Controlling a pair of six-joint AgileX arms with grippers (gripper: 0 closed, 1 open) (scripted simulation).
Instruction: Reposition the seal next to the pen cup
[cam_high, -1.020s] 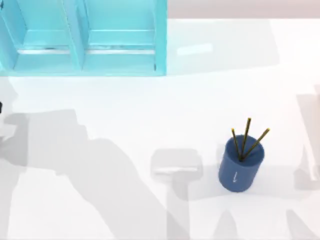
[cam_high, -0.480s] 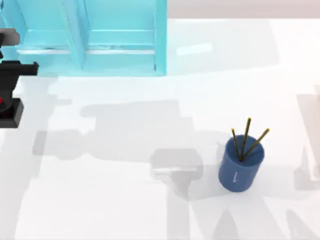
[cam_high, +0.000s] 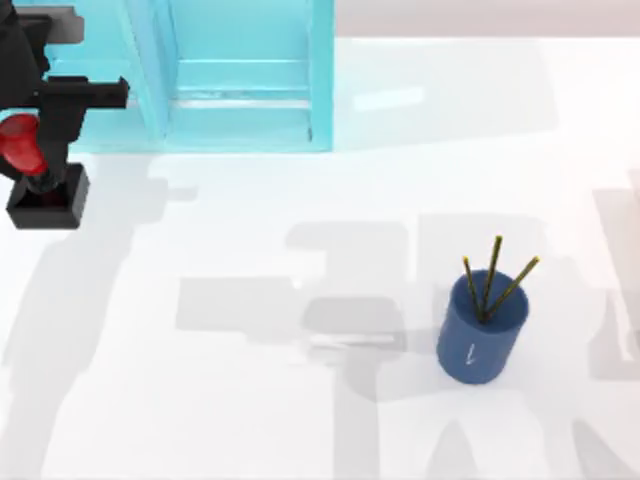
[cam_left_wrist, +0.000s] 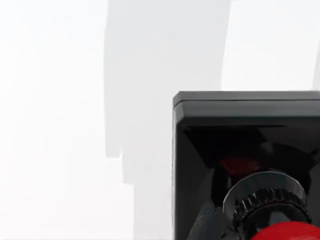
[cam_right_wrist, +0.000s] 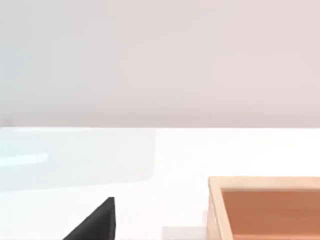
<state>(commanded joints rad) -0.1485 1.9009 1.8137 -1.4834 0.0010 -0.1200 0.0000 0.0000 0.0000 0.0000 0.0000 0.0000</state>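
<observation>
Red-knobbed seal (cam_high: 40, 175) pinched in left gripper (cam_high: 35, 150), far left; carry level, lower upright just beside pen cup (cam_high: 478, 335), clear of pencils (cam_high: 492, 275).

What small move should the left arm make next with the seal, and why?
Probably carry it toward the top view's right and lower side. The left gripper holds the seal by its red knob at the table's far left edge, beside the blue shelf, while the pen cup stands far away at lower right.

The red-knobbed black seal (cam_high: 40, 180) is held upright at the table's far left, well apart from the upright blue pen cup (cam_high: 478, 340).
</observation>
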